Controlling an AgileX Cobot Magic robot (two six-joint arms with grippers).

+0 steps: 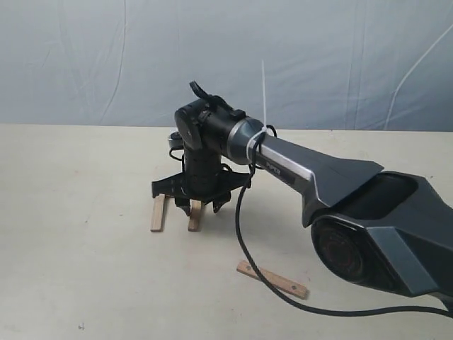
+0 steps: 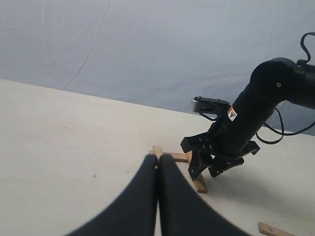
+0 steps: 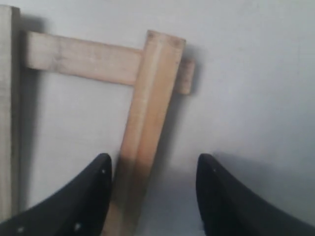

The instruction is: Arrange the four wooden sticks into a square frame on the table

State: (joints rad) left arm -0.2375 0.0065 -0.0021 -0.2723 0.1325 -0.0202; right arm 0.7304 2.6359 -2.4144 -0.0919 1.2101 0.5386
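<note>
Three wooden sticks lie grouped on the beige table [image 1: 78, 269]. The left stick [image 1: 158, 212] and the middle stick [image 1: 195, 217] run side by side. A cross stick [image 3: 81, 58] joins their far ends, and the middle stick [image 3: 147, 123] overlaps it. The fourth stick [image 1: 272, 279] lies apart, nearer the front. My right gripper [image 3: 155, 164] hangs open over the middle stick, one finger on each side, the stick close to one finger [image 3: 93, 191]. In the exterior view this gripper [image 1: 202, 204] hides the cross stick. My left gripper [image 2: 158, 164] is shut and empty, short of the group.
The right arm [image 1: 318, 177] reaches across from the right with a black cable [image 1: 248, 262] trailing over the table beside the fourth stick. A blue-grey fabric backdrop [image 1: 318, 57] closes the far side. The left arm is out of the exterior view.
</note>
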